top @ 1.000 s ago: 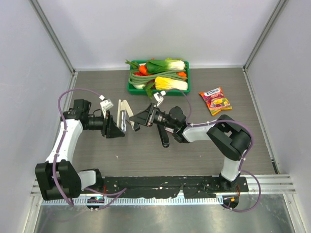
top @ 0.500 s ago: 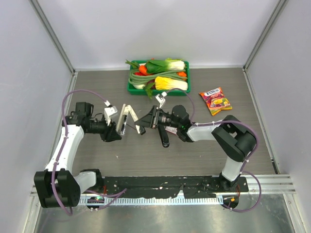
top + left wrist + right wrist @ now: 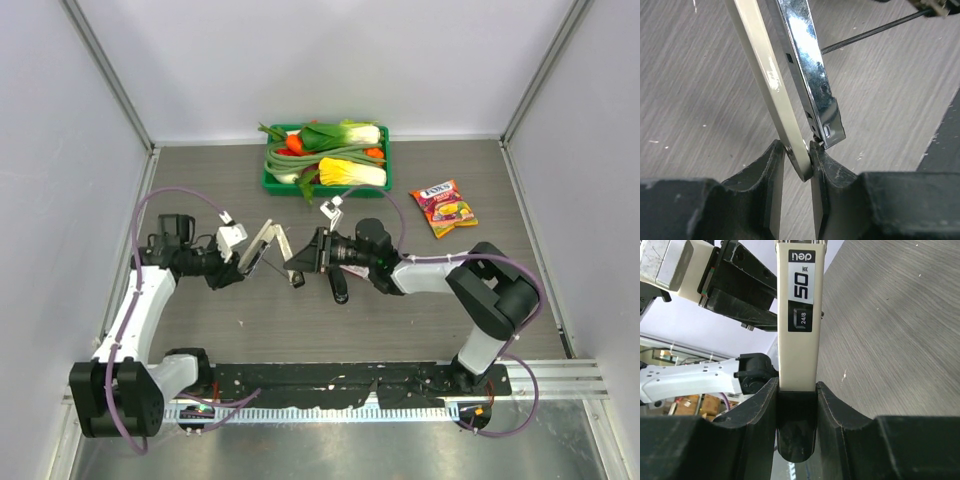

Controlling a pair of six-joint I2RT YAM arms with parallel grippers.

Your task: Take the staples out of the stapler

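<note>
Moved: the left gripper [image 3: 243, 267] has turned and come down a little, and the stapler [image 3: 268, 240] has opened from nearly flat into a raised V.
Left gripper: pinched narrow on the tip of a cream bar [image 3: 765, 75], with the chrome magazine [image 3: 810, 65] just beside one finger.
Right gripper [image 3: 796, 390]: closed on the cream end printed "50".
Place: above the worktop's middle, a little toward the left edge.
Progress: the stapler is open; the unloading seems not yet done.
Staples: I see none on the worktop or the chrome; probably still inside the magazine, but I cannot tell.
</note>
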